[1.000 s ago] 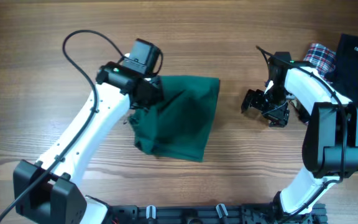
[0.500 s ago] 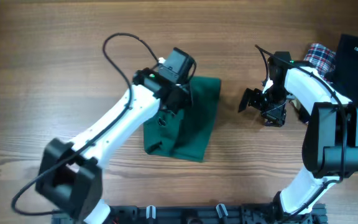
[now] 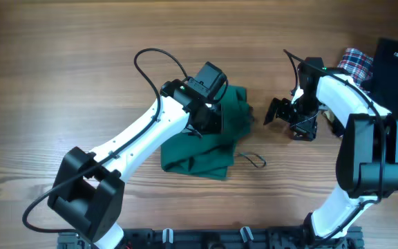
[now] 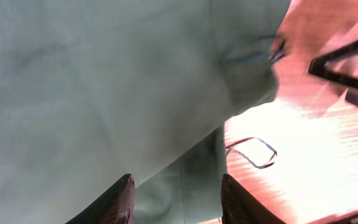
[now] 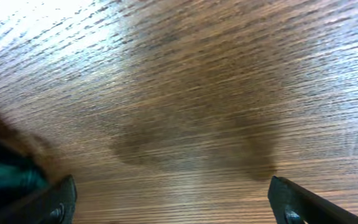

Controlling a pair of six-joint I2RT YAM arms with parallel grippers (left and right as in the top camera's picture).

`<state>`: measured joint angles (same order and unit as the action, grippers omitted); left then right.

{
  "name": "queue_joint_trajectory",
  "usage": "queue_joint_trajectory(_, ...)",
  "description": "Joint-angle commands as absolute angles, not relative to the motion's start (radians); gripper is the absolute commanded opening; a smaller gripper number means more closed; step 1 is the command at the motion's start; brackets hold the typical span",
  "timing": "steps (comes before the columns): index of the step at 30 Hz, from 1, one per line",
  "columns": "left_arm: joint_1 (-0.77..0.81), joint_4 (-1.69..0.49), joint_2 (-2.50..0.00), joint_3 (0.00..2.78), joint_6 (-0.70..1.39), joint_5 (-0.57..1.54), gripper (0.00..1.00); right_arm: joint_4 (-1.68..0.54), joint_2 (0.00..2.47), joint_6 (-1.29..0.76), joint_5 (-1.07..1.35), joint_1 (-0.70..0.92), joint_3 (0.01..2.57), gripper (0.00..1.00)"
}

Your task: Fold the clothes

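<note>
The dark teal-green garment (image 3: 197,155) lies folded on the wooden table at centre. It fills most of the left wrist view (image 4: 104,93). My left gripper (image 3: 209,121) hovers over the garment's upper right part. Its fingers (image 4: 179,202) are apart, with fabric lying under the gap. A thin drawstring loop (image 3: 254,160) trails from the garment's right edge onto the wood and shows in the left wrist view (image 4: 253,152). My right gripper (image 3: 276,113) is open and empty just right of the garment, over bare wood (image 5: 173,202).
A red-white-blue plaid cloth (image 3: 356,61) and a black garment (image 3: 396,69) lie at the back right behind the right arm. The left arm's black cable (image 3: 150,59) loops above the table. A dark rail runs along the front edge (image 3: 206,238).
My left arm has swept to the right, bringing the garment's left part over onto the rest. The garment is now narrower and the drawstring loop has appeared at its right. The right gripper barely moved.
</note>
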<state>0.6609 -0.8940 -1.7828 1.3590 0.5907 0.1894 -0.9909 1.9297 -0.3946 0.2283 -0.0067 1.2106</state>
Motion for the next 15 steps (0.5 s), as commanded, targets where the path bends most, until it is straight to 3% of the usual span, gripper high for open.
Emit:
queue_joint_trajectory(1, 0.636, -0.915, -1.752, 1.382, 0.554, 0.208, 0.45, -0.979, 1.933, -0.385, 0.264, -0.004, 1.228, 1.00)
queue_joint_trajectory(6, 0.558, -0.956, -1.732, 1.382, 0.559, 0.152, 0.48, -0.981, 1.770, -0.384, 0.264, -0.003, 1.290, 1.00)
queue_joint_trajectory(9, 0.528, -0.974, -1.749, 1.371, 0.558, 0.133, 0.72, -0.979, 1.688, -0.366, 0.299, -0.003, 1.304, 1.00)
queue_joint_trajectory(15, 0.376, -0.978, -1.810, 1.359, 0.552, 0.114, 0.87, -1.016, 1.643, -0.365, 0.316, -0.003, 1.303, 1.00)
